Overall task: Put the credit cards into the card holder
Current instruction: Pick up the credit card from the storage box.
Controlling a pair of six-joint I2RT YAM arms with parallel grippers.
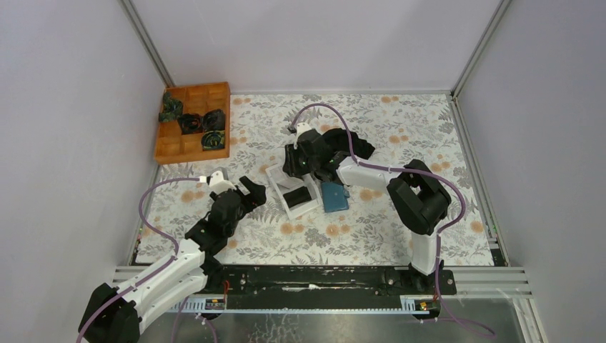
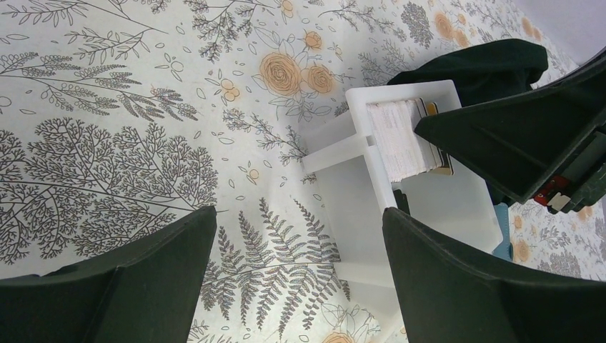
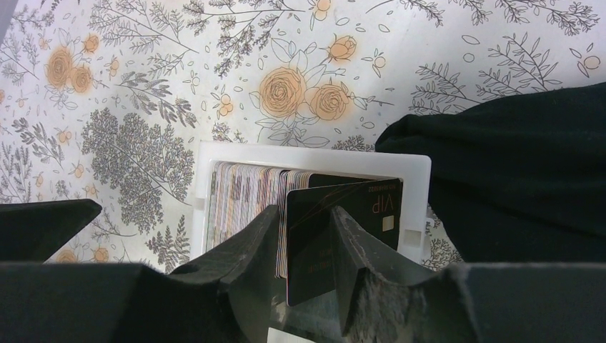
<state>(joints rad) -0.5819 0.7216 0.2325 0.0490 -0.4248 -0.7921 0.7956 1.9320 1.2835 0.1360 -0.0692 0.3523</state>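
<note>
Surface [image 2: 107, 107] left of the tray [image 3: 314, 152] is wide open. Cloth [image 3: 514, 171] crowds its far-right corner, and the holder [image 1: 334, 196] sits just beside its right side.

The table [image 1: 400, 229] is covered edge to edge in a pale sheet printed with grey leaves and orange roses. In its far left corner sits a wooden compartment box [image 1: 169, 151] with dark bundles [image 1: 191, 123] in several cells. Near the middle rests a white tray [image 1: 274, 176] holding a row of credit cards [image 3: 239, 204], with the teal card holder [image 1: 334, 197] lying flat just beside its right side and a crumpled black cloth [image 1: 361, 146] just beyond the tray's far end
</note>
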